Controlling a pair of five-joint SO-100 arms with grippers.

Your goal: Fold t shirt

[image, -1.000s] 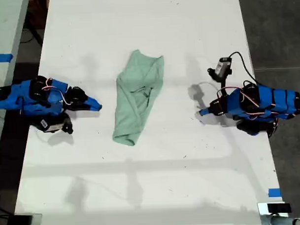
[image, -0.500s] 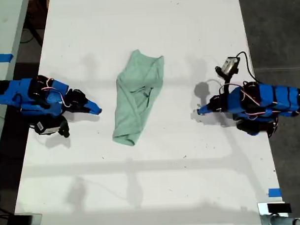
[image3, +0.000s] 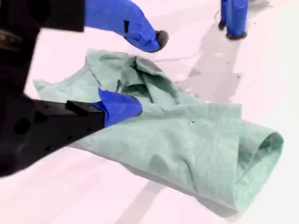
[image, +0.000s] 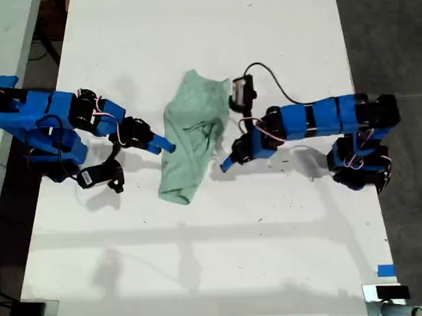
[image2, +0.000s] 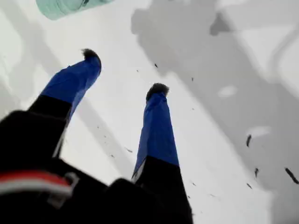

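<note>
Soft, light t shirt (image: 194, 140) lies bunched on the table (image: 269, 225); both my first gripper (image2: 124, 72) and second gripper (image3: 140, 70) hover with fingers apart, best pinching an edge.

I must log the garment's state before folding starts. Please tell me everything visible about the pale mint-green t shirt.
The pale mint-green t shirt is soft, wrinkled cloth, bunched into a long narrow strip at the middle of the white table. One end forms a rolled, open tube. A small dark mark sits near its middle. My second gripper, open, straddles one long edge, its lower finger on the cloth. My first gripper is open above bare table beside it.
</note>
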